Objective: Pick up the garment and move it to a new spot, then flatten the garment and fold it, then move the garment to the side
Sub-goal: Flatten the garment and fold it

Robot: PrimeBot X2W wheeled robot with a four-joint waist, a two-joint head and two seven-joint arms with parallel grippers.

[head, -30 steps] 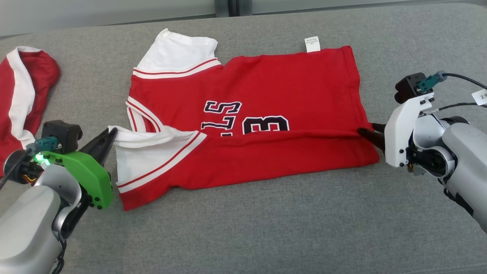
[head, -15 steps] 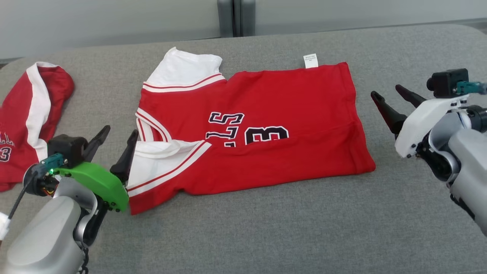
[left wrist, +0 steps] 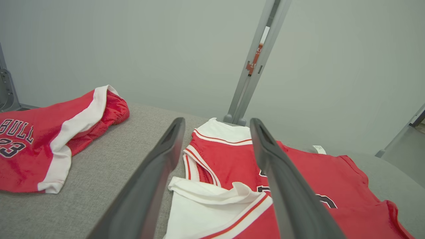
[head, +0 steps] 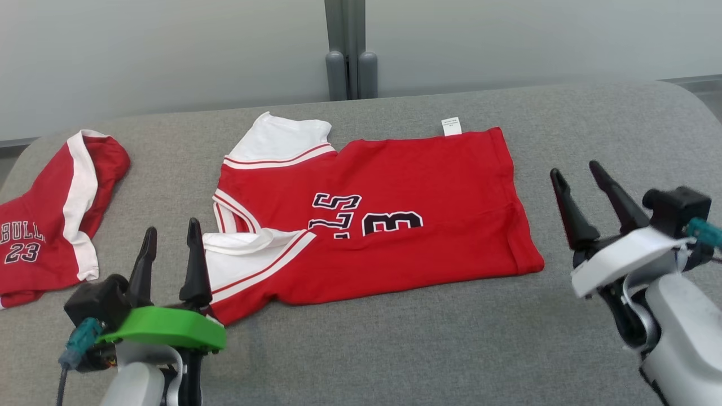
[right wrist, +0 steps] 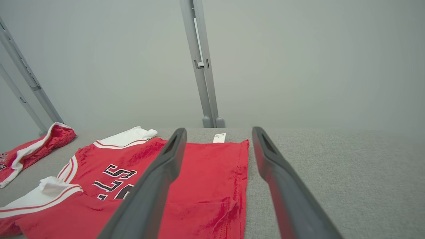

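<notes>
Since 1 s ago: left end effector (head: 171, 228) & right end effector (head: 575, 169) both opened wide and backed off from the garment. Left was clenched at the sleeve side, right was at the hem corner, partly open. Head cam also tilted up, so the whole view shifted, but the cloth itself hasn't moved. Now, big to small: grey table (head: 395, 349) carries everything. Red jersey (head: 395, 186) (the garment) lies mid-table, sideways, collar end toward robot's left, hem toward right. Near half is folded over the far half, so the black print is cut off at the flap edge. Body is mostly flat, w/ a white sleeve (head: 248, 256) a bit bunched at the near-left corner. Red/white shorts (head: 51, 225) sit well apart at far left, not touched. Both end effectors are released, fingers spread & pointing forward, nothing between them. Left is just beside the sleeve corner, right is near the hem but clear of it. Small white label (head: 450, 126) pokes out at the far edge. Progress, as a judgement: relocate + flatten look done and 1st lengthwise fold is in. Probably left: tidy the sleeve, at least 1 more fold across, then shift the jersey to the side.
</notes>
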